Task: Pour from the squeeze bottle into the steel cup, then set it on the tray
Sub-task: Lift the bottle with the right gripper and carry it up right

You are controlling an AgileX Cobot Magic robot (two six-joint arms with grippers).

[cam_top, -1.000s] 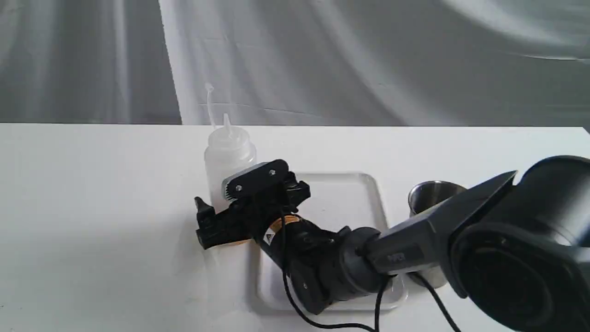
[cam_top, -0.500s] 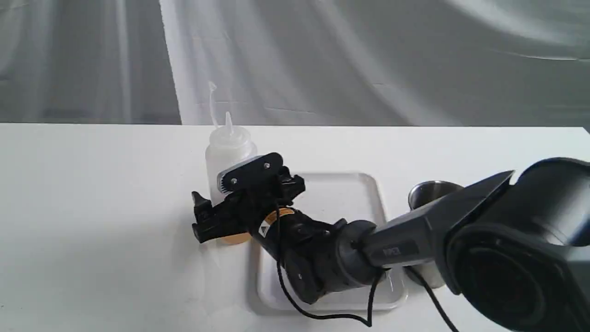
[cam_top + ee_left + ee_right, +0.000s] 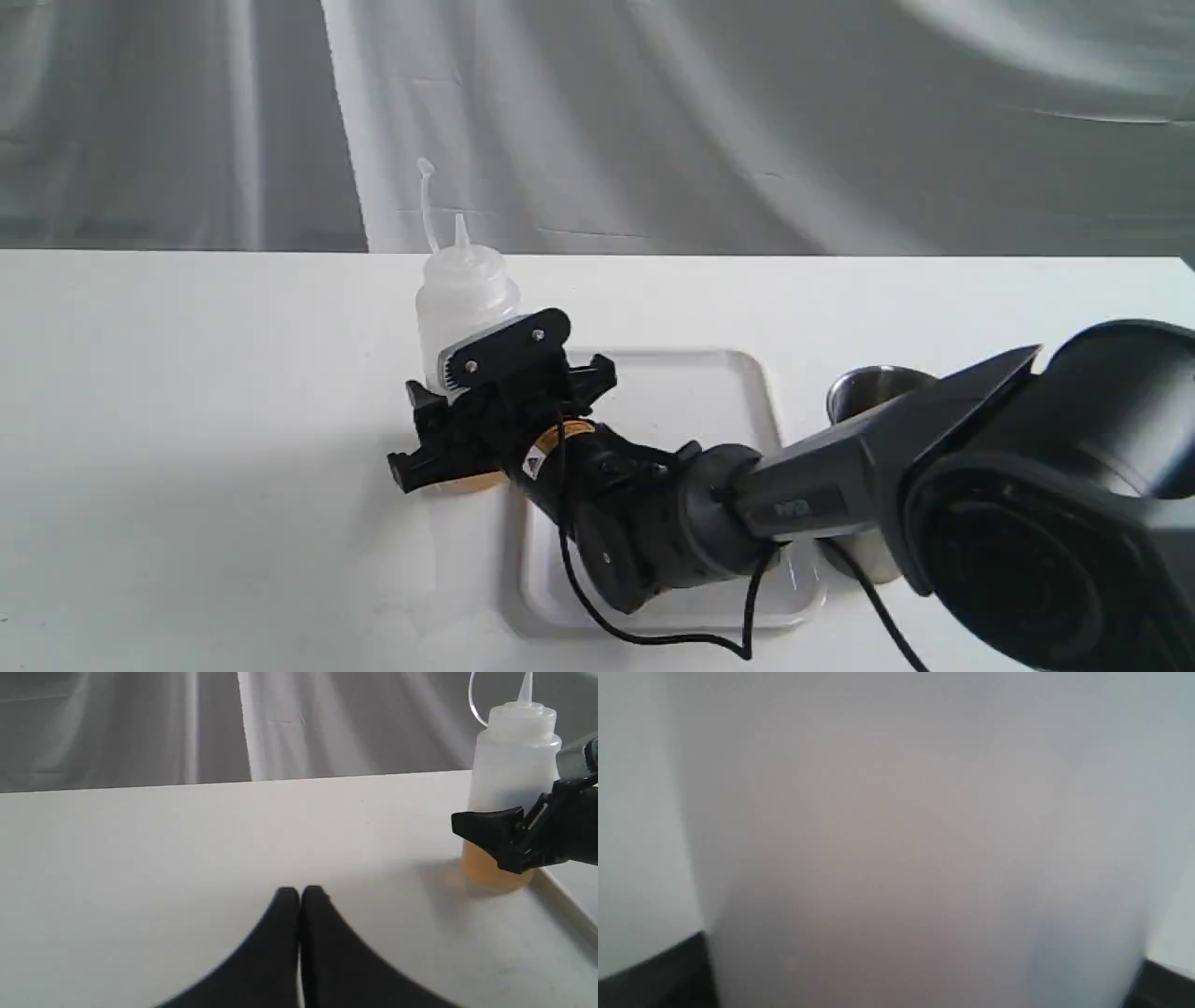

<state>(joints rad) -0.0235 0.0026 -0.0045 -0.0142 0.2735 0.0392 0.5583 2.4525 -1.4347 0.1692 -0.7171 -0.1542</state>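
The squeeze bottle (image 3: pixel 462 299) stands upright just left of the tray (image 3: pixel 709 392), with amber liquid at its base. My right gripper (image 3: pixel 434 411) reaches across the tray and is shut on the bottle's lower body. One of its fingers (image 3: pixel 486 828) crosses the front of the bottle (image 3: pixel 511 765) in the left wrist view. The blurred bottle wall (image 3: pixel 915 835) fills the right wrist view between two dark finger edges. The steel cup (image 3: pixel 878 387) stands right of the tray, partly hidden by the arm. My left gripper (image 3: pixel 299 893) is shut and holds nothing, well above the table left of the bottle.
The right arm's forearm and cable (image 3: pixel 672 635) lie over the near half of the tray. The tray's rim (image 3: pixel 560 896) runs beside the bottle's base. Grey draped cloth hangs behind the white table (image 3: pixel 187 420).
The right gripper's fingers have drawn in onto the bottle. The bottle's nozzle and cap strap sit slightly higher than a second ago. The left gripper's earlier position is not shown.
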